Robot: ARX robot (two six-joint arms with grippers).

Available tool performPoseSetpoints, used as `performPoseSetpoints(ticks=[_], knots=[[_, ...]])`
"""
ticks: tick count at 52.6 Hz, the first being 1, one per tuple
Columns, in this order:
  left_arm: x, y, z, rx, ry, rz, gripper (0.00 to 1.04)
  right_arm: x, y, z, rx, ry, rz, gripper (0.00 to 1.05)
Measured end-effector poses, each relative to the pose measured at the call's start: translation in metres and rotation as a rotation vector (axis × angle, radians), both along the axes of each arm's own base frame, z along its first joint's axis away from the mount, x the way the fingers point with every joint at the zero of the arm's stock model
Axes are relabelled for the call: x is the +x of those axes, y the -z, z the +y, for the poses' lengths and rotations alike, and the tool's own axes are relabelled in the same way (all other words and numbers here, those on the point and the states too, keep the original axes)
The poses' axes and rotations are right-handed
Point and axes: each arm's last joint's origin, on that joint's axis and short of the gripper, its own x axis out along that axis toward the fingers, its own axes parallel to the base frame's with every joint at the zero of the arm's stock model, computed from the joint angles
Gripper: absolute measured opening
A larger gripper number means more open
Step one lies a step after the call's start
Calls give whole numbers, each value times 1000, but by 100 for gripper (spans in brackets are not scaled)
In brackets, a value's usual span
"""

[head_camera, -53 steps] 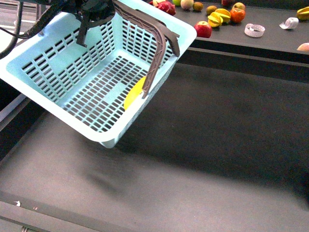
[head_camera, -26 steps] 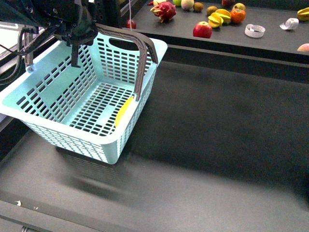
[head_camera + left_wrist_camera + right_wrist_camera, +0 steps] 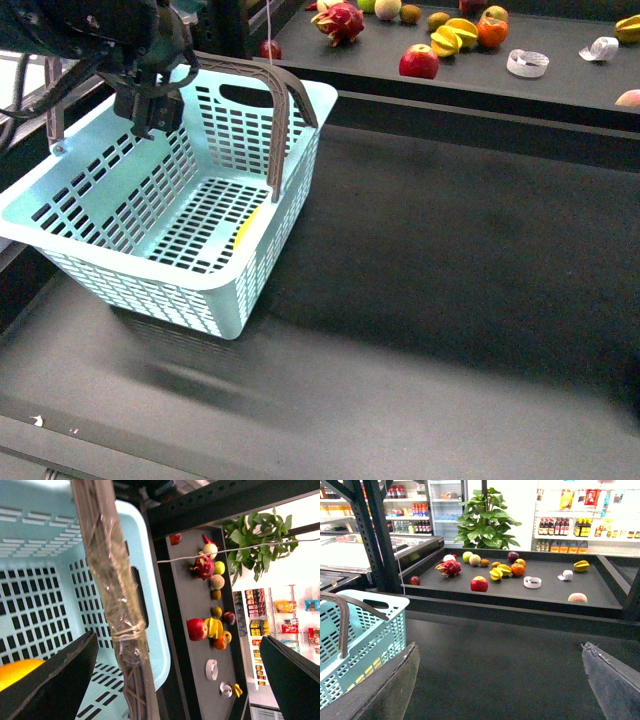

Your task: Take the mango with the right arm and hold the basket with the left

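Observation:
The aqua basket stands level at the left of the dark table, and the yellow mango lies on its slotted floor by the right wall. My left gripper hangs open over the far rim. In the left wrist view its jaws stand wide apart, with one grey-brown handle running between them untouched, and the mango shows past one finger. My right gripper is open and empty above bare table, to the right of the basket. It does not show in the front view.
A raised black tray at the back holds a dragon fruit, a red apple, a starfruit, an orange-red fruit and tape rolls. Dark table stretches right of the basket. A black frame post rises behind it.
The basket has swung down from a steep tilt to level and shifted left. The left gripper moved left with it. The mango stayed in about the same spot on the basket floor.

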Motion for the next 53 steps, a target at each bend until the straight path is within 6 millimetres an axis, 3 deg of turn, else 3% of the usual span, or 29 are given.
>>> performPoseSetpoints(ticks=[8, 22, 29, 45, 48, 49, 53], knots=[[-42, -15, 30, 143, -50, -22, 99, 0, 0, 0, 0, 0, 0, 97], [-128, -30, 102, 319, -194, -36, 99, 0, 0, 0, 0, 0, 0, 97], [-165, -30, 121, 322, -267, -36, 99, 0, 0, 0, 0, 0, 0, 97], [-171, -31, 125, 326, -275, -45, 98, 0, 0, 0, 0, 0, 0, 97], [-181, -29, 124, 541, 60, -148, 83, 0, 0, 0, 0, 1, 0, 97], [-197, -26, 115, 823, 290, -193, 67, 0, 0, 0, 0, -1, 0, 97], [-212, -24, 109, 987, 335, -185, 53, 0, 0, 0, 0, 0, 0, 97]])
